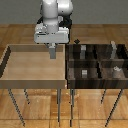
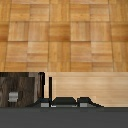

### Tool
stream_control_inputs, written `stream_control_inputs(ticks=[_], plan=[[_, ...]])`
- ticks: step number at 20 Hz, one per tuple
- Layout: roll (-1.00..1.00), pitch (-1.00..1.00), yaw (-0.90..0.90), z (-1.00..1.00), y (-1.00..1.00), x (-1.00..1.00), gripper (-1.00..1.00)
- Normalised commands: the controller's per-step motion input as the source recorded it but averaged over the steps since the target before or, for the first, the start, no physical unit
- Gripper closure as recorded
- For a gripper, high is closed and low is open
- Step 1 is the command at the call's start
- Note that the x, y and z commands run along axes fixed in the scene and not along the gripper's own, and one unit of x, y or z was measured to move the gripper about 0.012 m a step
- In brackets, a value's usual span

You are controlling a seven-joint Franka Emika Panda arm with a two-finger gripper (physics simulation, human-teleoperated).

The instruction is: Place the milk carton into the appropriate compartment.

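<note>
Simulated test room, parquet floor [image 1: 100,30]; light-tan tray [image 1: 35,62], divided bin [image 1: 97,62]

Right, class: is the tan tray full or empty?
Empty: the tray shows bare wood throughout; the gripper hangs above it.

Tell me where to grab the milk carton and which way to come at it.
Come straight down from above and pinch the flat sides of the milk carton, just below its narrowed top. It stands upright inside a walled compartment, so the dark walls would likely block a sideways approach.
</note>
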Motion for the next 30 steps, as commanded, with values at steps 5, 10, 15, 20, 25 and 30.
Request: stream_control_inputs(ticks=[5,10,15,20,25,30], plan=[[0.0,0.0,0.0,0.0,1.0,0.0,1.0],[0.0,0.0,0.0,0.0,1.0,0.0,1.0],[0.0,0.0,0.0,0.0,1.0,0.0,1.0],[0.0,0.0,0.0,0.0,0.2,-0.65,1.0],[0.0,0.0,0.0,0.0,-0.05,-0.2,1.0],[0.0,0.0,0.0,0.0,0.0,-0.2,1.0]])
